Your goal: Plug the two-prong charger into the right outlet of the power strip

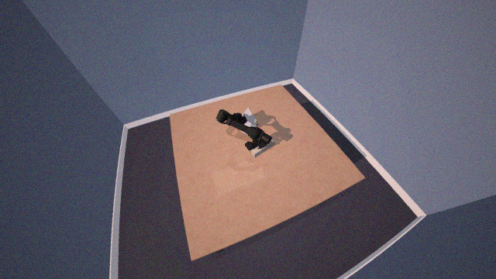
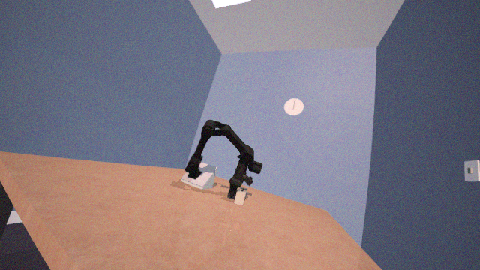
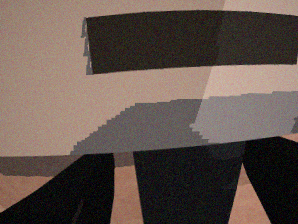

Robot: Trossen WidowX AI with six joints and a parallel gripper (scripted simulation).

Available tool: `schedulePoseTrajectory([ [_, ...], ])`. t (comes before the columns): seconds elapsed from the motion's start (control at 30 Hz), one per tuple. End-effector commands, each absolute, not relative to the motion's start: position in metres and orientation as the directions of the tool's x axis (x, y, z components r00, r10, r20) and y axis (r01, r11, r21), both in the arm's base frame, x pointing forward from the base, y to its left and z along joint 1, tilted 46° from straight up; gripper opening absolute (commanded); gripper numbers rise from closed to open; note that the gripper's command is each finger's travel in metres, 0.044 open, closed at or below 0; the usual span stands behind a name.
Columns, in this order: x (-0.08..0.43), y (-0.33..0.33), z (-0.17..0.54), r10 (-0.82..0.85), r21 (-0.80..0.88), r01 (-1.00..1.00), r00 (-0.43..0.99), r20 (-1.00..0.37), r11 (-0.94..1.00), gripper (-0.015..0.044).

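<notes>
In the wrist view the dark charger point(image 3: 186, 196) sits between my two black fingers, against the white power strip point(image 3: 47, 63). A strip of tan table shows between it and the left finger. A long dark slot point(image 3: 160, 42) runs across the strip above it. The prongs are hidden. My gripper point(image 3: 177, 145) point(image 1: 252, 146) point(image 2: 233, 193) is open and points down at the white power strip point(image 1: 265, 149) point(image 2: 240, 197) on the tan table point(image 1: 240, 194) point(image 2: 112, 217). The charger is too small to make out in the top and exterior views.
The arm's white base block point(image 1: 249, 115) point(image 2: 204, 179) stands just behind the strip. The tan table top ends at a dark floor point(image 1: 147, 201) with blue walls around. A wall socket plate point(image 2: 472, 170) and a round clock point(image 2: 293, 106) hang on the far walls.
</notes>
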State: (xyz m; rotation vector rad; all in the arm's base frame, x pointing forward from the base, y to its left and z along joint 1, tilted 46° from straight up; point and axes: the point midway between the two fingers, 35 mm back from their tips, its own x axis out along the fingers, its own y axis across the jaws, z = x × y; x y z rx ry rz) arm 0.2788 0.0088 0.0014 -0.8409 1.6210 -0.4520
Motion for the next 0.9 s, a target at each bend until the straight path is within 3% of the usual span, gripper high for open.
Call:
schedulePoseTrajectory([
  [0.0,0.2794,0.0090,0.0016,-0.732,-0.697,-0.273,-0.042,-0.680,0.663,0.0368],
  [0.1,0.2793,0.0089,0.0016,-0.732,-0.697,-0.273,-0.042,-0.680,0.663,0.0440],
  [0.87,0.2731,0.0076,0.0024,-0.731,-0.700,-0.265,-0.028,-0.681,0.663,0.0440],
])
